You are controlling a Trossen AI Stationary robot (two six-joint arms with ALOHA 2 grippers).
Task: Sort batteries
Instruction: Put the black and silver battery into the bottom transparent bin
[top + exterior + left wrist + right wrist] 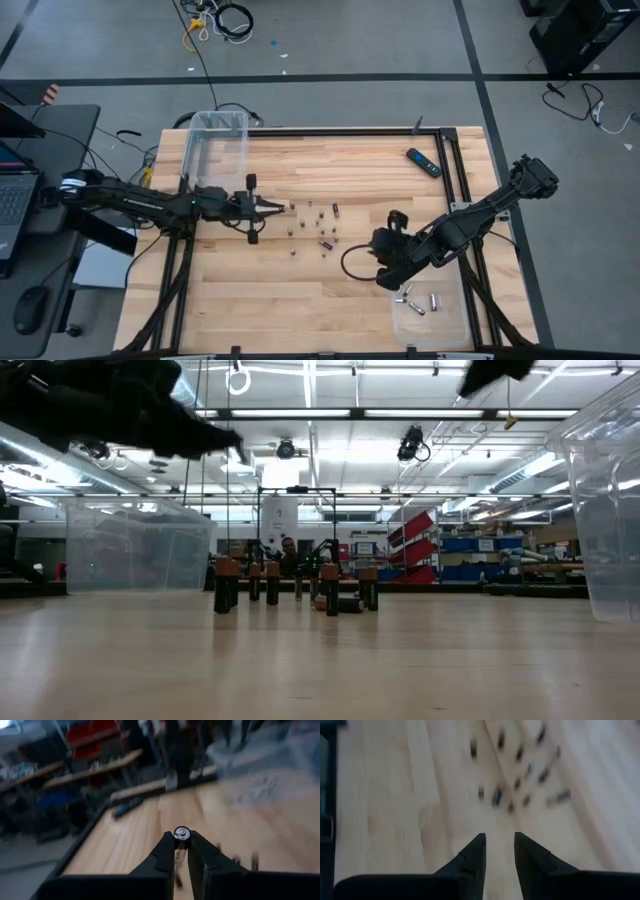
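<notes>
The left gripper pinches one battery above the tabletop, left of its middle, cell pointing along the fingers. The clear bin lies toward the far-left corner. The right gripper, narrowly parted and empty, faces the remaining batteries mid-tabletop.

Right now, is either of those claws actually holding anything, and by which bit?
The left claw pinches one small battery by its sides at the fingertips, one round end facing the wrist camera. The right claw is open and holds nothing.

Dark, copper-topped batteries on pale striped wood table; black-and-blue remote.
</notes>
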